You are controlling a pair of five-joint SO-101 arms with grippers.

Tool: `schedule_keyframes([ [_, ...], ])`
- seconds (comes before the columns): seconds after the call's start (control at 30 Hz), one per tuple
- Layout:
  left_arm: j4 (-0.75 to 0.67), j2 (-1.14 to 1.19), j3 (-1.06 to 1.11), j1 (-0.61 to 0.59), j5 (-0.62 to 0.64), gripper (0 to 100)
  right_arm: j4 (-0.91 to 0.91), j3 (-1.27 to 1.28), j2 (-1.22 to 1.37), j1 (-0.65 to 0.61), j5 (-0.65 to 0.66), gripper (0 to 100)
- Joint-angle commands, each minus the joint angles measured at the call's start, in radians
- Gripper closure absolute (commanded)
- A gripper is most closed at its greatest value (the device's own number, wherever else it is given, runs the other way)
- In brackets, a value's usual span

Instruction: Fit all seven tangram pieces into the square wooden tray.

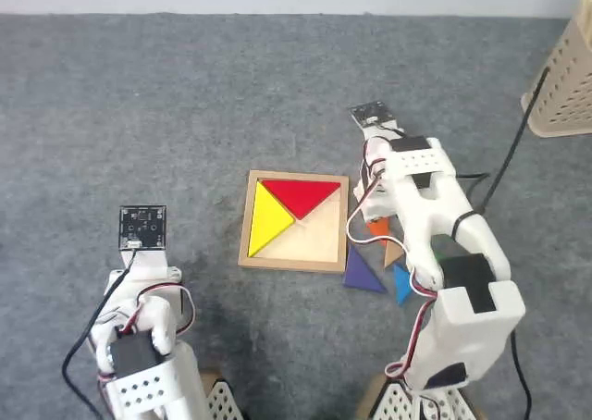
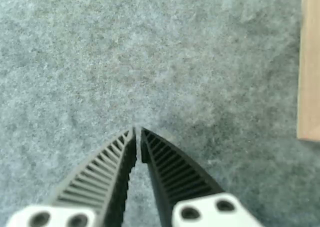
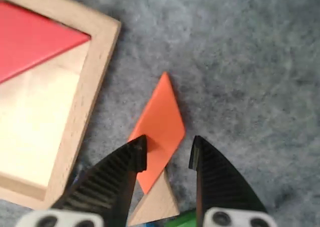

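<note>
Right hand (image 3: 168, 148): jaws spread moderately, holding nothing, poised over the orange piece (image 3: 159, 118), which lies flat on the grey carpet (image 3: 240, 62) just beside the tray (image 3: 97, 72). Expect a light, stiff, thin, smooth tile; pinch it across opposite long edges near the middle. Left hand (image 2: 138, 137): jaws nearly closed, holding nothing. No legible writing on the pieces.

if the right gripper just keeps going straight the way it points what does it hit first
Most likely the orange piece, lying flat on the carpet right ahead of the open right gripper, beside the tray. How high the tips sit above it is unclear.
</note>
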Motion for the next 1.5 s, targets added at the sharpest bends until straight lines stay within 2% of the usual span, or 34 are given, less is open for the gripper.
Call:
schedule_keyframes([
  [0.0, 0.008, -0.014, -0.007, -0.003, -0.005, 99, -0.015, -0.025, -0.096, -0.002, -0.018, 84.7],
  [0.23, 0.008, -0.014, -0.007, -0.003, -0.005, 99, 0.030, 0.009, -0.185, -0.082, -0.101, 84.3],
  [0.37, 0.008, -0.014, -0.007, -0.003, -0.005, 99, -0.012, 0.026, -0.117, -0.081, -0.110, 84.2],
  [0.53, 0.008, -0.014, -0.007, -0.003, -0.005, 99, -0.012, -0.020, 0.012, -0.077, -0.117, 78.0],
  [0.8, 0.008, -0.014, -0.007, -0.003, -0.005, 99, 0.002, -0.046, 0.056, -0.045, -0.117, 87.4],
  [1.1, 0.008, -0.014, -0.007, -0.003, -0.005, 99, 0.048, -0.052, -0.134, -0.047, -0.118, 98.8],
  [1.23, 0.008, -0.014, -0.007, -0.003, -0.005, 99, 0.087, -0.087, -0.257, -0.133, -0.123, 99.2],
  [1.47, 0.008, -0.014, -0.007, -0.003, -0.005, 99, 0.093, -0.109, -0.222, -0.315, -0.276, 99.2],
])
